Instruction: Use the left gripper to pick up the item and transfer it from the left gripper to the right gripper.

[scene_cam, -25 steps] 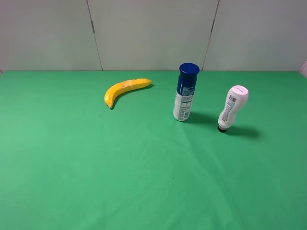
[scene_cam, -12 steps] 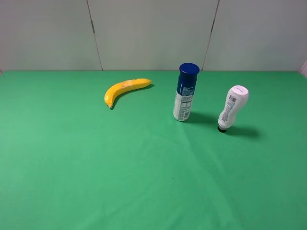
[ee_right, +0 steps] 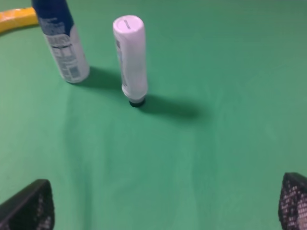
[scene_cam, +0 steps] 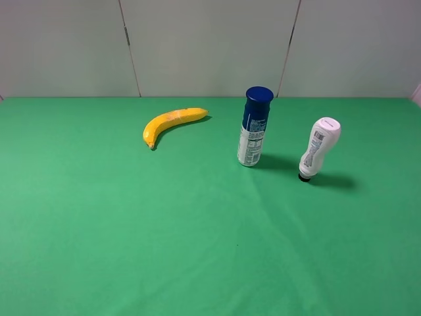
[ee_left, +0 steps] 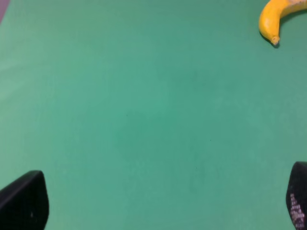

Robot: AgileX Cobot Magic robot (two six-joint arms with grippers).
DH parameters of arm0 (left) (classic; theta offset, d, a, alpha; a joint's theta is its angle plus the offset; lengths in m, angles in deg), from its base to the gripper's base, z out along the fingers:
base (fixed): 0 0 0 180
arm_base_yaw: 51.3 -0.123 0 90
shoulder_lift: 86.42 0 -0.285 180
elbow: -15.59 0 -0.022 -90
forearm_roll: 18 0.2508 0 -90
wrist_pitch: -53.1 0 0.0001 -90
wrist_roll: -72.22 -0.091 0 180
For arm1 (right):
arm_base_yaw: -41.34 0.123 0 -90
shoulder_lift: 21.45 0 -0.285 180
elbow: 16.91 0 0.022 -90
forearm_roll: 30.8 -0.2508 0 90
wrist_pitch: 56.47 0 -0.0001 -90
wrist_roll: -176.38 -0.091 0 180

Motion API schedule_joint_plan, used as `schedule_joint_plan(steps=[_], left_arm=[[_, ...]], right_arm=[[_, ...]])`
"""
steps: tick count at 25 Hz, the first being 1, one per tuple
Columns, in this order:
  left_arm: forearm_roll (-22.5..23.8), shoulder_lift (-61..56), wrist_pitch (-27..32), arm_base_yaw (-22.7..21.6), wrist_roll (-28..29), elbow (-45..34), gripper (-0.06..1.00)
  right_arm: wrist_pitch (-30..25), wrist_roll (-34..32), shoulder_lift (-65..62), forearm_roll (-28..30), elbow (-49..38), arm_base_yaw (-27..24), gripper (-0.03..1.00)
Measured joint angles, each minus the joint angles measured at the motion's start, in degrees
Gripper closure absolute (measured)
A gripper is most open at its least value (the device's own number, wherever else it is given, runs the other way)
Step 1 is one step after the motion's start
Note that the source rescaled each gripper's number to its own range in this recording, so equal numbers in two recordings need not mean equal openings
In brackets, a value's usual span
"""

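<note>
Nearest to where I stand, the green cloth lies bare across the whole front of the table. Neither arm reaches into the high view. In the left wrist view only the two dark fingertips of the left gripper show at the frame's corners, spread wide with nothing between them but cloth. The right gripper looks the same from its own camera: tips far apart, nothing held.

Farther back, at about two o'clock from the cloth's middle, the white squeeze bottle stands upside down on its black cap, leaning slightly, its barcode label facing left. It touches nothing. From the right wrist camera it stands ahead of the open fingers, well apart from them.

Just beside it, toward one o'clock, the blue-capped spray can stands upright, near the bottle but not touching.

Farthest, around eleven o'clock, a yellow banana lies on its side, well apart from the can. Its tip also shows in the left wrist view.
</note>
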State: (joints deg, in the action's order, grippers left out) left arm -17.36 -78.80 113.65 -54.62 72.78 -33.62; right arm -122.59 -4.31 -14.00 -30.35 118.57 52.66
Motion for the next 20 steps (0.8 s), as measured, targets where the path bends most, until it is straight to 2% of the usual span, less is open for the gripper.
schedule_joint_plan(steps=[4, 20], left_arm=[[0.0, 0.0, 0.0, 0.0, 0.0, 0.0, -0.06], [0.0, 0.0, 0.0, 0.0, 0.0, 0.0, -0.06]], right_arm=[[5.76, -0.06, 0.0, 0.0, -3.94, 0.0, -0.03], [7.08, -0.25, 0.0, 0.25, -4.64, 0.0, -0.03]])
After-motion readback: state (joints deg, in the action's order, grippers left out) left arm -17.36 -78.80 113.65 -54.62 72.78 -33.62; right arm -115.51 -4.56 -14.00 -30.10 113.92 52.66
